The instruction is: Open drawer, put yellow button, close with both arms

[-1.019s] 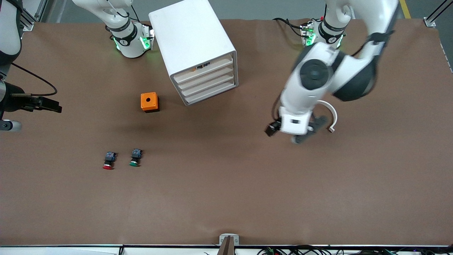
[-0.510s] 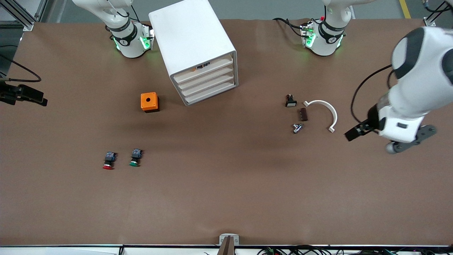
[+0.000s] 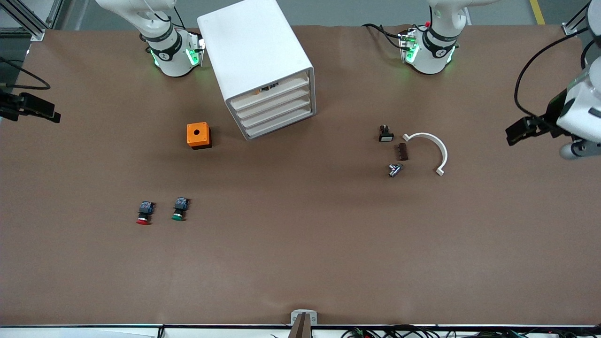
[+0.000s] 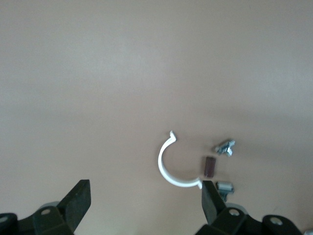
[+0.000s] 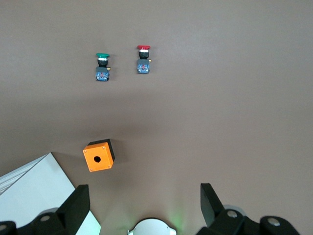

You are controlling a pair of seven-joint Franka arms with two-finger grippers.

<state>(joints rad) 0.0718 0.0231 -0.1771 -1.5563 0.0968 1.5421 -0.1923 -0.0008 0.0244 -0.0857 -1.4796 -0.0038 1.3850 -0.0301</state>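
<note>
Left hand: spread, empty, swung out to the brown worktop's left-arm end.
Right hand: spread, empty, drawn back slightly.
Cream-fronted top drawer: unchanged, pushed shut, yellow-orange push-button glimpsed inside.

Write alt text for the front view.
White four-drawer cabinet stands shut between the arm bases, an orange box beside it. Red-capped and green-capped buttons lie nearer the camera. Both open end effectors, left and right, hang at the table's ends.
</note>
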